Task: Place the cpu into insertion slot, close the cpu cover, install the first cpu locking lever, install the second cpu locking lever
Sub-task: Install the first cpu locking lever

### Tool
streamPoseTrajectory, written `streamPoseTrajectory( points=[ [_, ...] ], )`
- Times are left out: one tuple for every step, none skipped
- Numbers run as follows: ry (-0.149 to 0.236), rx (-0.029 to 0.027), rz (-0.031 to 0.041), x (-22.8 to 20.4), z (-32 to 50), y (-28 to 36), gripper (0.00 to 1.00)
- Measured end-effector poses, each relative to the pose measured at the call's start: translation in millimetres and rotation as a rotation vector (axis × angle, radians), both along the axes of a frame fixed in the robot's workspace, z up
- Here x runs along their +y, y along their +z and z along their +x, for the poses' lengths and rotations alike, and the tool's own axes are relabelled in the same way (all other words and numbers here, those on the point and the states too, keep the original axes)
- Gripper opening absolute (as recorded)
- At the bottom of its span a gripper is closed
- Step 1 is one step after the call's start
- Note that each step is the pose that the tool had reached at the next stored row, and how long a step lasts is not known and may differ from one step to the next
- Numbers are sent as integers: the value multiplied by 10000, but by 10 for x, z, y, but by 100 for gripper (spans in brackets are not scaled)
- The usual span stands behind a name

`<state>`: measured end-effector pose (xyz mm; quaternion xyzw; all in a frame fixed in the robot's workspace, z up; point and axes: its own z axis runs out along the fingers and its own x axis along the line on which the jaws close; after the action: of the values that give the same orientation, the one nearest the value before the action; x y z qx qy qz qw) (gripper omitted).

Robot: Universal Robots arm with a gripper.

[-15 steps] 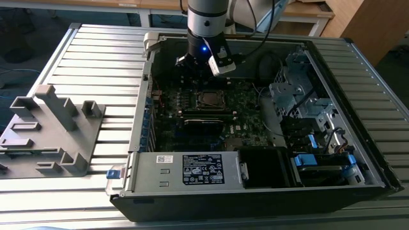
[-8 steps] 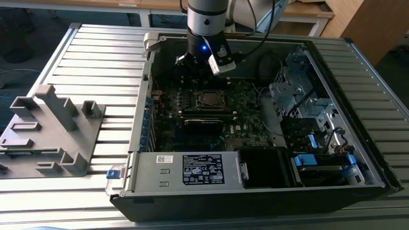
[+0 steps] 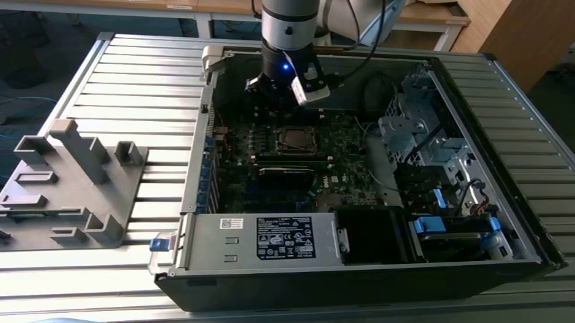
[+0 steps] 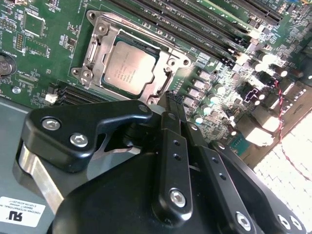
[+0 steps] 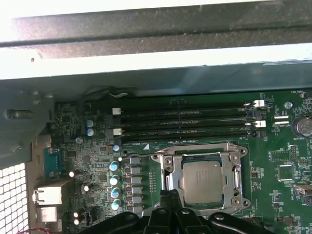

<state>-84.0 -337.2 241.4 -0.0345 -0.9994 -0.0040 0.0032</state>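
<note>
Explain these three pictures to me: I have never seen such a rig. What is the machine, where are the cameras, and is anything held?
The machine is one robot arm with a gripper at its end. The exterior view, from a camera off the arm, shows an open computer case lying on a slatted metal table, with a grey fixture at the exterior view's left. The arm reaches down into the case. Both wrist views come from cameras riding on the arm and look past the gripper at the green motherboard. There the cpu sits in its socket, with the silvery cpu cover lying flat around it. The gripper is nearest that socket, and nothing shows in its grip.
</note>
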Motion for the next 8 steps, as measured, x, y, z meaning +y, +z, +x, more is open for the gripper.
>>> streamPoseTrajectory(
  points=[
    [0,0,0,0,-7,0,11],
    [0,0,0,0,-16,0,11],
    [0,0,-1,0,-27,0,11],
    [0,-1,0,0,-36,0,11],
    [0,-3,0,0,-39,0,11],
    [1,-2,-1,0,-39,2,11],
    [1,-1,-3,-1,-40,9,11],
    [1,-3,-1,-1,-40,20,11]
  ],
)
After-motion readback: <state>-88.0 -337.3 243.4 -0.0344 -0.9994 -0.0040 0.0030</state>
